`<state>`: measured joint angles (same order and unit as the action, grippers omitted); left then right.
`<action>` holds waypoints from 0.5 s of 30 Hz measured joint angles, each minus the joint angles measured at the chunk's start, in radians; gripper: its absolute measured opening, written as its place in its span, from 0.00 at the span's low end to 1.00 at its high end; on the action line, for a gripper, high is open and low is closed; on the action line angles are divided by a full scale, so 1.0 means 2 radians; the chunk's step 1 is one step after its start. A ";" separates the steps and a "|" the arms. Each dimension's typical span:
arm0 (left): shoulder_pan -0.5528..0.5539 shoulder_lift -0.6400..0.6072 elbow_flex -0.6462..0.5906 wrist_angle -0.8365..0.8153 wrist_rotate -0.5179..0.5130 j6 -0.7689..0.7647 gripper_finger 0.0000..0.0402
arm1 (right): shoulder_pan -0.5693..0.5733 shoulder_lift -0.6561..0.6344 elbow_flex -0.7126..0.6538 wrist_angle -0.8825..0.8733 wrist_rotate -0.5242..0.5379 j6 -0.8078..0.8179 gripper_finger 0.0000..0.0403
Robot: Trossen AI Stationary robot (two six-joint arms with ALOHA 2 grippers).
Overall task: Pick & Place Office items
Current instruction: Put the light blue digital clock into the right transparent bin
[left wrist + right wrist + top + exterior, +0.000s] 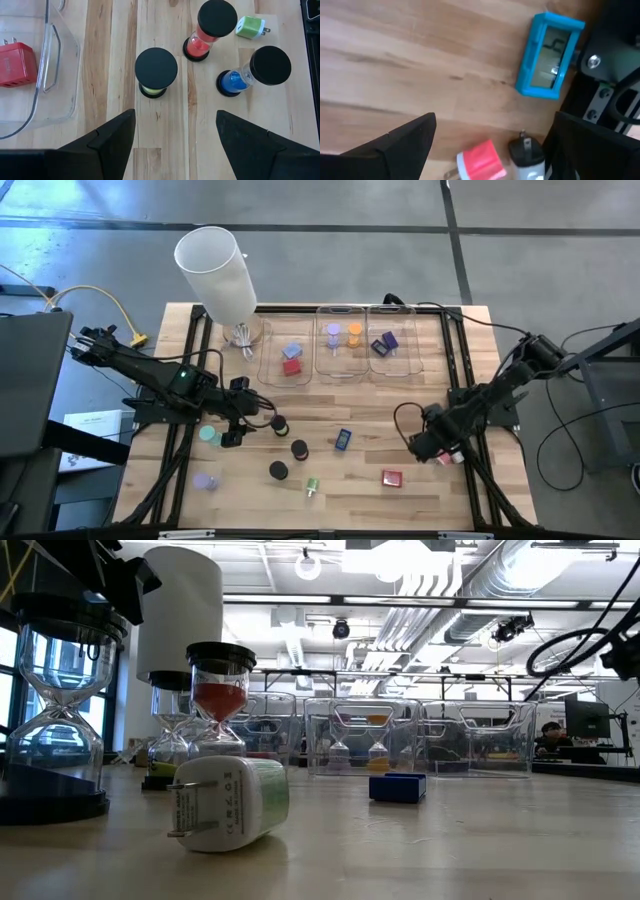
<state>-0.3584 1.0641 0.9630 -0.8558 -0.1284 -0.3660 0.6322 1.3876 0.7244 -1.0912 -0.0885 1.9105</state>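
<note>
- Office items already sorted: the three clear trays (340, 370) hold a red charger (291, 366) with a lavender piece, two small hourglasses (lavender (333, 333) and orange (355, 333)), and two purple pieces (385, 342).
- Left to move, all on the table (350, 500) in front of the trays: three black-capped hourglasses (299, 449), a blue block (343, 439), a green charger (311, 486), a red block (391, 478), a teal cap (208, 434) and a lavender cap (205, 480). By this count, about a third is done.
- The left claw (175, 135) hovers partly open, empty, above the yellow-green hourglass (156, 71), the one nearest the trays' left end; it looks the likely next pick.
- The right claw (490, 145) stands wide and empty, well to the right of the trays near the table's right edge, over a pink charger (481, 160) and a white plug (526, 152), with a blue frame (549, 55) just beyond.
</note>
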 joint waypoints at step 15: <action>0.000 0.000 -0.010 0.001 0.000 0.000 0.67 | -0.007 0.000 -0.037 0.029 -0.016 -0.030 0.98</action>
<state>-0.3584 1.0641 0.9434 -0.8545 -0.1282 -0.3656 0.6189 1.3874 0.6514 -1.0323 -0.1207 1.8504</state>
